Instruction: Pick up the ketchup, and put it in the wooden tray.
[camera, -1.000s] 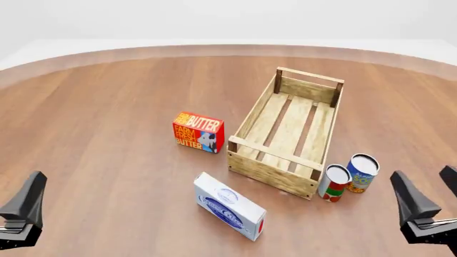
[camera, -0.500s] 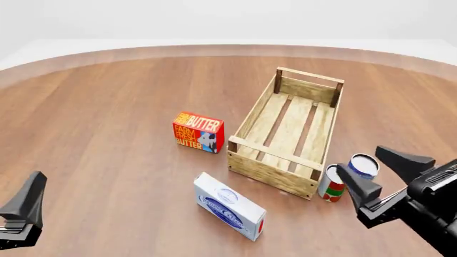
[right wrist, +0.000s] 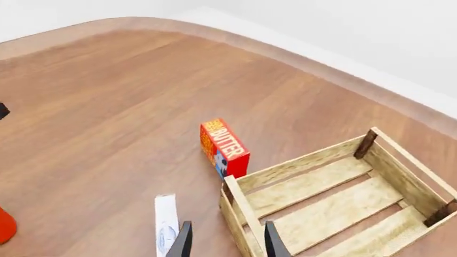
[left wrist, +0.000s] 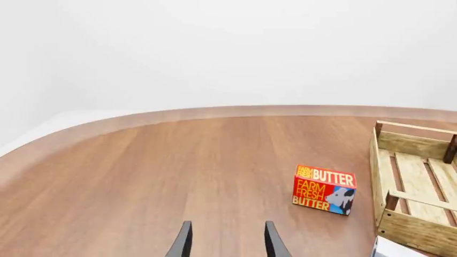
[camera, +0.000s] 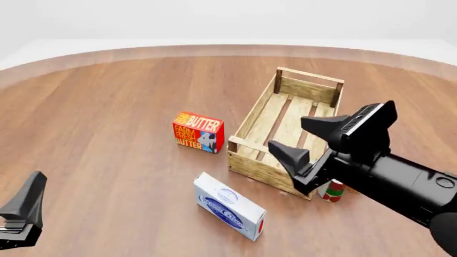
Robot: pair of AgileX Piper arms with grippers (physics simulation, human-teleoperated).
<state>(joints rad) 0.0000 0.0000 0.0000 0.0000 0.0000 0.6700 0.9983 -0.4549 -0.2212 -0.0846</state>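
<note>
Right gripper (camera: pixel 309 140) held open above the wooden tray (camera: pixel 275 124).
Left gripper (left wrist: pixel 226 243) is seen open over the tabletop (camera: pixel 107 118).

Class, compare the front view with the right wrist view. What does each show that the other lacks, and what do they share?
Only the front view: a red-and-white can, half hidden, by the tray's near corner. Only the right wrist view: what may be the ketchup, an orange-red sliver cut off at the edge. Both: the tray, the butter box and the white box.
</note>
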